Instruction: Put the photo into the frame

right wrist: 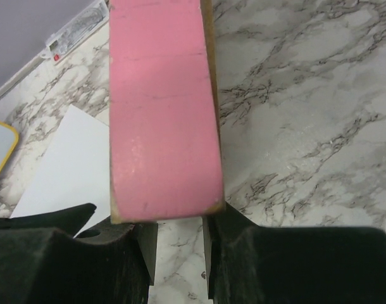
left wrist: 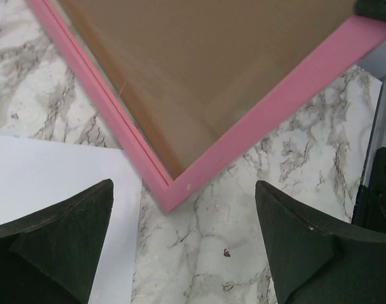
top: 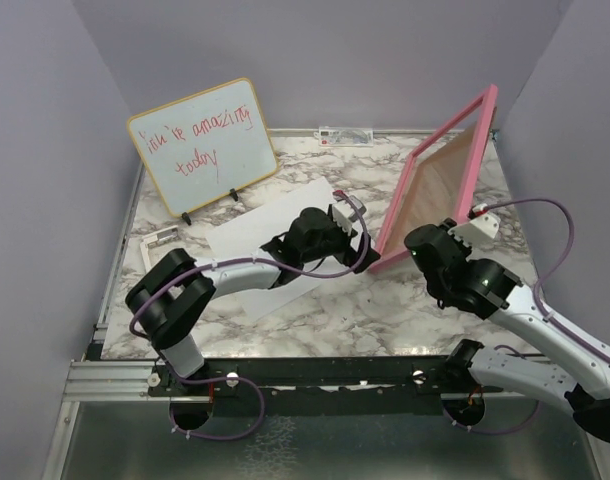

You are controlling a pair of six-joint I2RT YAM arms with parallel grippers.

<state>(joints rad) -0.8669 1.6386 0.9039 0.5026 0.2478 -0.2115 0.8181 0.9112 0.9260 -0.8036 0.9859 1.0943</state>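
Pink-bordered rectangular picture frame (top: 437, 188) with brown backing sits clamped by its near rim in the right gripper (right wrist: 178, 244), jaws narrowed onto it, tilted steeply above the white marble-patterned table (top: 385, 312). Beside its low corner the left gripper (left wrist: 183, 218) hovers spread wide and empty, over the edge of the white-side-up paper photo (left wrist: 47, 171) lying flat.

Handwritten in red on whiteboard (top: 203, 145), upper left: "You're amazing today". Print on small label (top: 343, 133), top centre, too tiny to read.

Pink frame (top: 435, 190), white photo (top: 253, 236) — grey-veined marble table (top: 405, 312).
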